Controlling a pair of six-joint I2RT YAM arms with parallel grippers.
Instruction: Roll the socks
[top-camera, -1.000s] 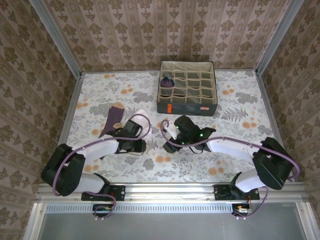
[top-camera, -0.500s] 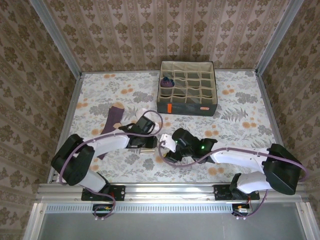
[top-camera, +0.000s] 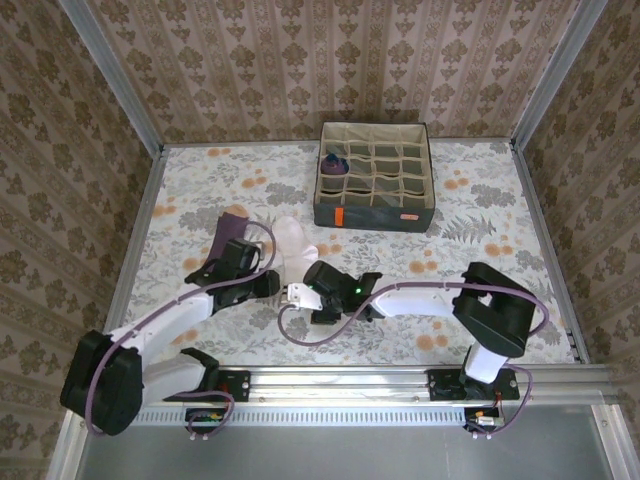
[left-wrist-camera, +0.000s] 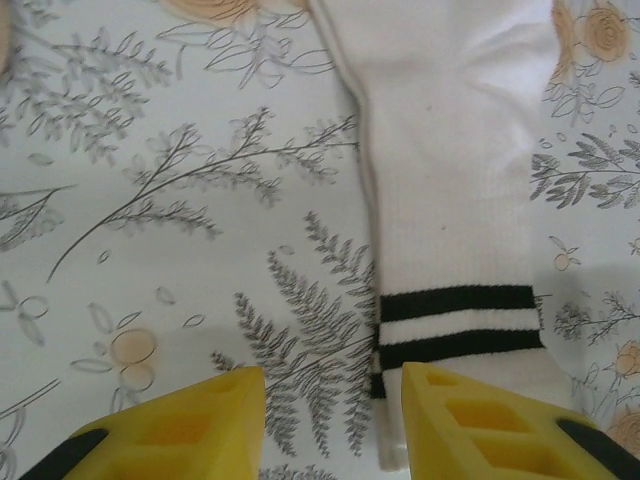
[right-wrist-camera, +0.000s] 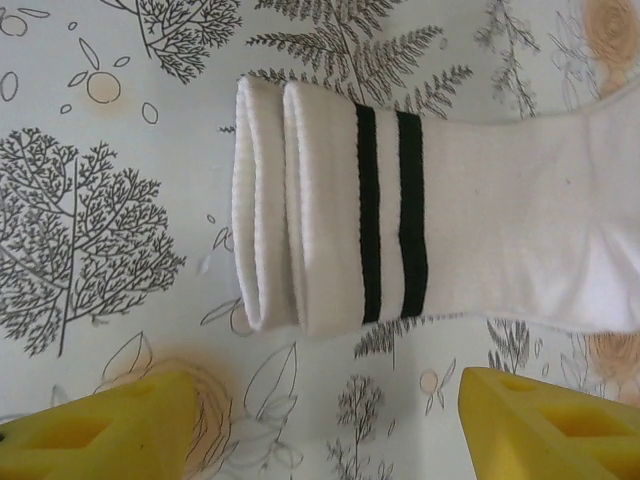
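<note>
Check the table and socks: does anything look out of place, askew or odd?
Nothing spilled or damaged. The white sock lies flat, unrolled, and its striped cuff shows two edges, offset rather than flush. A purple sock lies loose on the table to its left.

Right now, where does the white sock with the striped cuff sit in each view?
Top external: white sock left of centre, between the arms, just right of the purple sock.
Left wrist: right half, running from the top edge down, striped cuff lowest.
Right wrist: centre to right edge, cuff at the left.
Shared landmark: the two dark cuff stripes in both wrist views; the fern-print tablecloth in all three.
</note>
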